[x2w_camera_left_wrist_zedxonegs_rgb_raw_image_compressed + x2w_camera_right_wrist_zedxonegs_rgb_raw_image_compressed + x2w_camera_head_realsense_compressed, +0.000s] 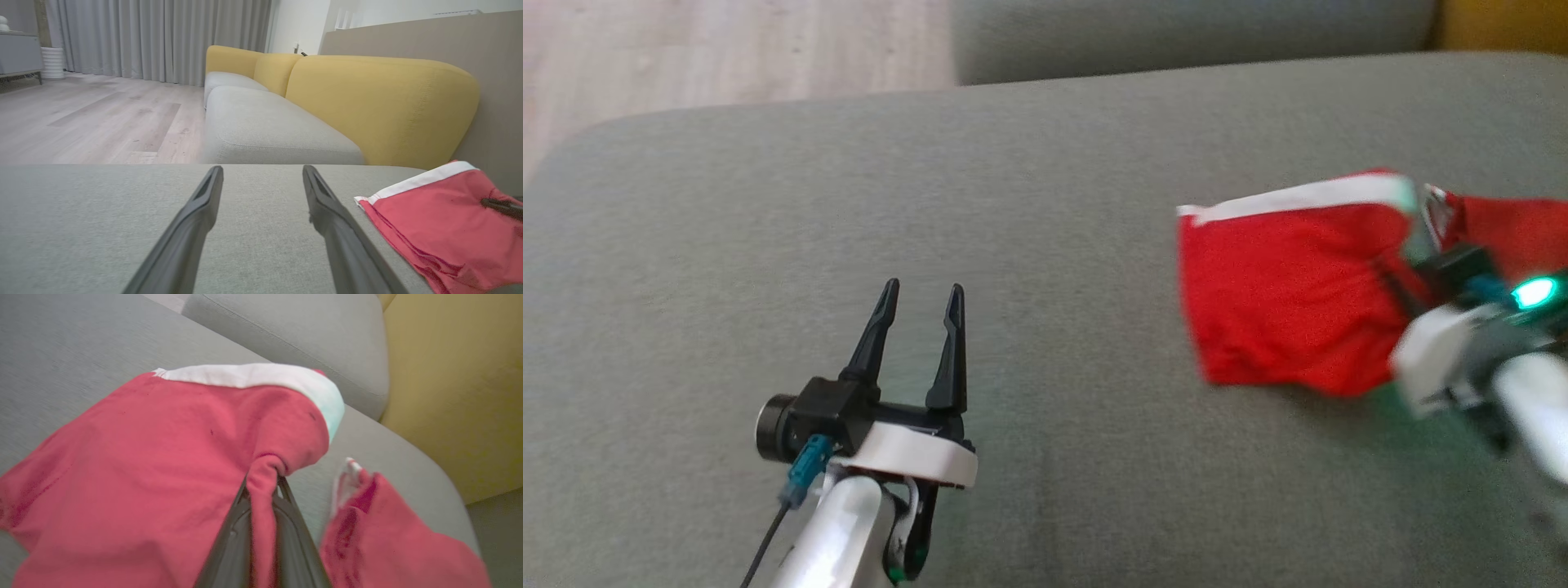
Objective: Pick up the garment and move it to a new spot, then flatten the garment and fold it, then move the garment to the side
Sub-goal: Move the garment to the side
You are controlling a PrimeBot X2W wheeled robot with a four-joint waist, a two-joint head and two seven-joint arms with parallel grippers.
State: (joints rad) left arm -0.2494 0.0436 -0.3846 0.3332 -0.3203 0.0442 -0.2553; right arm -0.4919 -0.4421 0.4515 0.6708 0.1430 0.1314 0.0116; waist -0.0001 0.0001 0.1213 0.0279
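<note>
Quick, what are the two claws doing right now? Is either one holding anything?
Left claw: open, holding nothing.
Right claw: shut on a pinched fold of the red garment.

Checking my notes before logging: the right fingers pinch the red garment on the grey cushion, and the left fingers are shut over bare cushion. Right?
One slip: the left fingers are open, not shut, as the head view shows. The right fingers do pinch the red garment on the grey cushion.
</note>
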